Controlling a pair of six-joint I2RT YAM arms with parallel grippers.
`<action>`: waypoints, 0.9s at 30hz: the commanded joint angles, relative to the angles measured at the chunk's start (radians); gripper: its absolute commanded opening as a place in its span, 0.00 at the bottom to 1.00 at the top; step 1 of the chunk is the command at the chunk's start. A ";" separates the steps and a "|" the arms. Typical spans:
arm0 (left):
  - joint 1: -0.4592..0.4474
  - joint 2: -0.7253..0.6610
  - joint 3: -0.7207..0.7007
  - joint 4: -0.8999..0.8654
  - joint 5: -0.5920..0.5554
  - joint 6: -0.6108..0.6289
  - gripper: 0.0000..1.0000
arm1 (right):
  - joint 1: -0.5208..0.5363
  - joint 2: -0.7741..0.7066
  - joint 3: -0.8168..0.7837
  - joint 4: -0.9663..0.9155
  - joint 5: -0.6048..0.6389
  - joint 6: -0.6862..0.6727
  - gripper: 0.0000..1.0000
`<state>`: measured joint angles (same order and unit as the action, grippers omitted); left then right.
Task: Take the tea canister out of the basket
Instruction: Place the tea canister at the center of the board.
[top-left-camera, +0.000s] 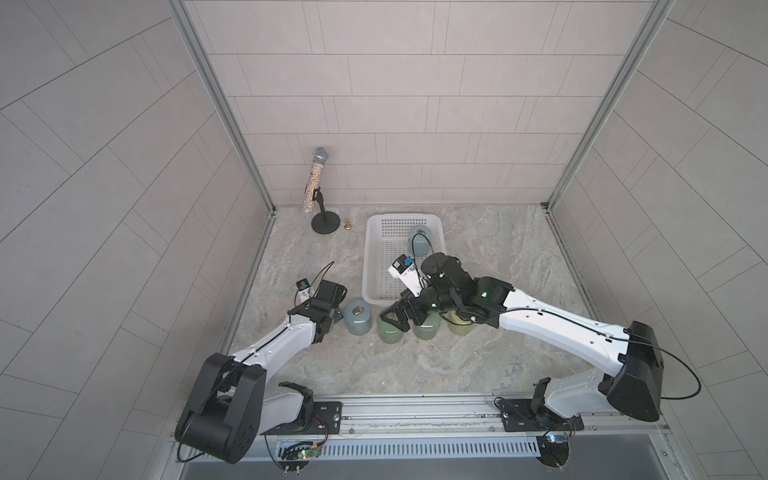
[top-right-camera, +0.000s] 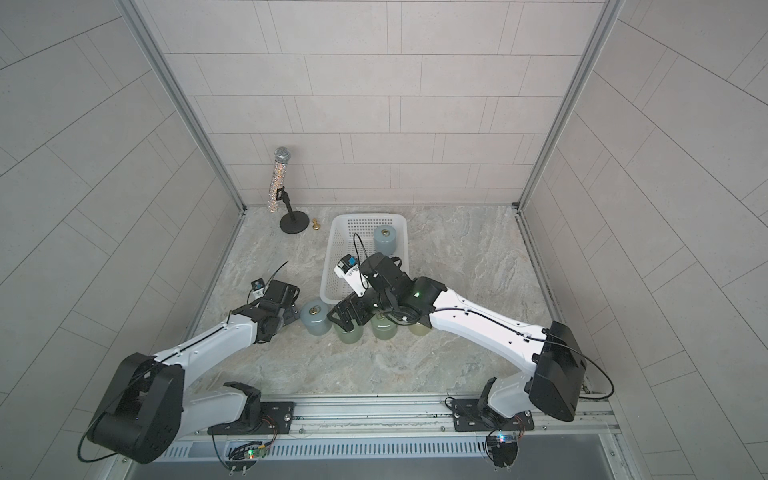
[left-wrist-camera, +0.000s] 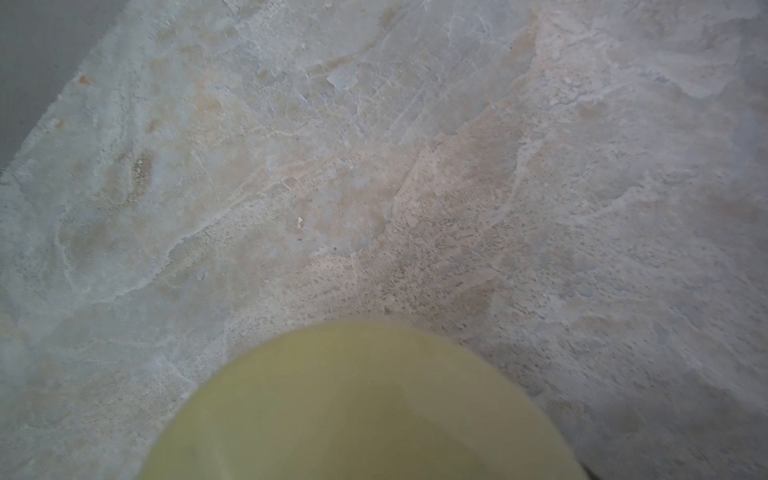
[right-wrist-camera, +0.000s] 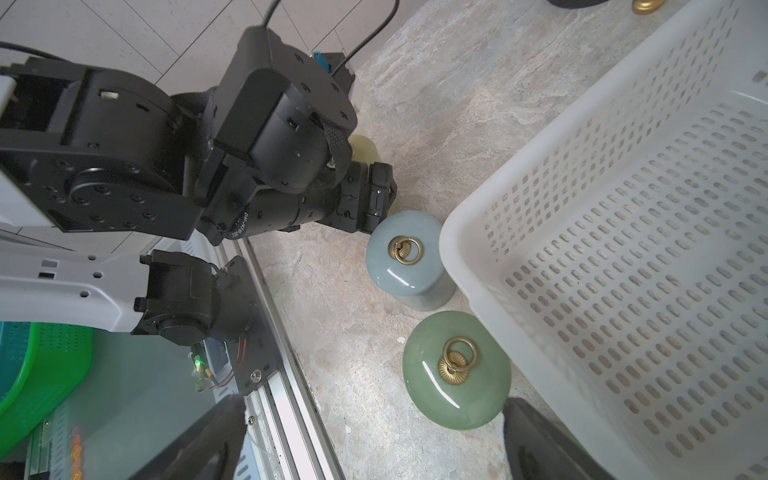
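The white perforated basket stands at the back middle of the table. One blue-grey tea canister stands upright in its far right corner. My right gripper is open and holds nothing. It hovers outside the basket's near end, over a green canister that stands on the table. My left gripper sits beside a blue-grey canister outside the basket. The left wrist view shows only a blurred pale yellow round thing where the jaws are; its fingers are hidden.
Another green canister and a yellowish one stand in the row under my right arm. A glittery microphone on a stand and a small brass knob are at the back left. Walls close three sides.
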<state>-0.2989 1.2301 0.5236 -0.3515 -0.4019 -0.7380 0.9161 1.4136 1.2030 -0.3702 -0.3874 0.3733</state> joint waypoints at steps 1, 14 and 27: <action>0.004 -0.034 0.031 -0.025 -0.011 -0.016 0.94 | 0.006 -0.021 0.000 -0.014 0.011 -0.011 1.00; 0.004 -0.207 0.076 -0.132 -0.056 -0.022 1.00 | -0.001 -0.028 0.007 -0.026 0.073 -0.005 1.00; 0.004 -0.283 0.291 -0.174 0.193 0.134 1.00 | -0.158 -0.026 0.045 -0.077 0.328 0.065 1.00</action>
<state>-0.2985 0.9600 0.7769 -0.5125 -0.3264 -0.6628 0.7860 1.4006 1.2083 -0.4206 -0.1524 0.4076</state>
